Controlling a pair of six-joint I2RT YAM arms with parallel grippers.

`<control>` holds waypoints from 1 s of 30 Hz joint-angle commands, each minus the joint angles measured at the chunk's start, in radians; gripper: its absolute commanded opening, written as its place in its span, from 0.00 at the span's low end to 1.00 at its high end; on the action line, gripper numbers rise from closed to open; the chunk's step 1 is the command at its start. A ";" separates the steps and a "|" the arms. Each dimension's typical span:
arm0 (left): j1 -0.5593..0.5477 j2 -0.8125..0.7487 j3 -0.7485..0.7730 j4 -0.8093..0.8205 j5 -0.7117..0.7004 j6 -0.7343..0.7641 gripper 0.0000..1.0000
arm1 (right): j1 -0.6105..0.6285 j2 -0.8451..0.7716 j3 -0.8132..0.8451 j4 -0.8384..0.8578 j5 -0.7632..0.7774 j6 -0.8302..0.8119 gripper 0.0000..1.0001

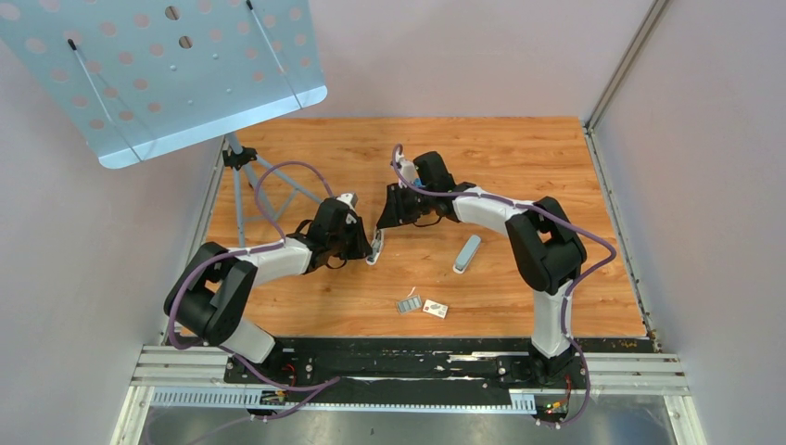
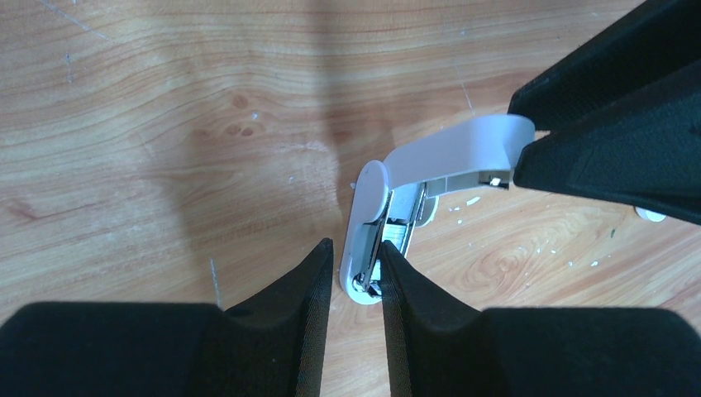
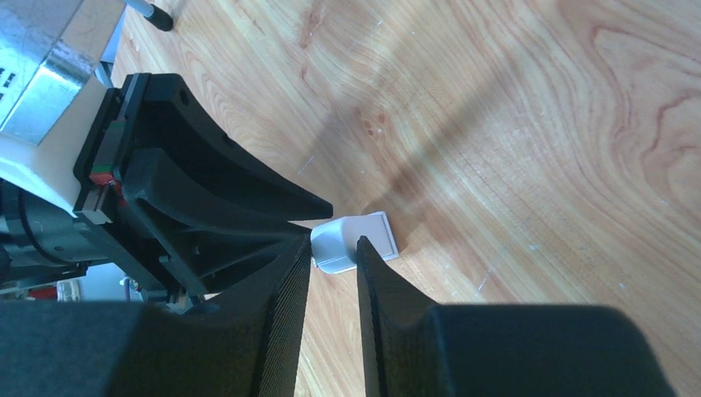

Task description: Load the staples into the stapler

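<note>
The white stapler (image 2: 364, 240) stands opened on the wooden table. Its base sits between my left gripper's (image 2: 355, 246) fingers, which are closed on its sides. The metal magazine shows inside the base. The stapler's top arm (image 2: 459, 149) is swung up and to the right, its end held in my right gripper (image 3: 335, 241), which is shut on that white end (image 3: 351, 240). In the top view both grippers meet at the stapler (image 1: 374, 247) mid-table. The grey staple strips (image 1: 408, 303) lie near the front edge, untouched.
A small white printed box (image 1: 436, 309) lies beside the staples. A pale blue-grey oblong object (image 1: 467, 253) lies right of the grippers. A music stand (image 1: 167, 74) overhangs the back left, its tripod legs (image 1: 250, 176) on the table edge.
</note>
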 commanded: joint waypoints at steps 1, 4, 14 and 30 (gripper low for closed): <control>0.010 0.031 -0.004 0.008 -0.023 0.020 0.29 | -0.002 0.010 0.019 -0.017 -0.057 -0.021 0.29; 0.010 0.040 -0.002 0.010 -0.026 0.019 0.29 | 0.016 -0.002 0.005 -0.024 -0.059 -0.030 0.28; 0.009 0.035 -0.002 0.005 -0.036 0.023 0.29 | 0.057 -0.031 -0.036 -0.087 -0.013 -0.052 0.29; 0.009 -0.008 -0.010 -0.040 -0.054 0.004 0.29 | 0.081 -0.069 -0.058 -0.146 0.055 -0.053 0.32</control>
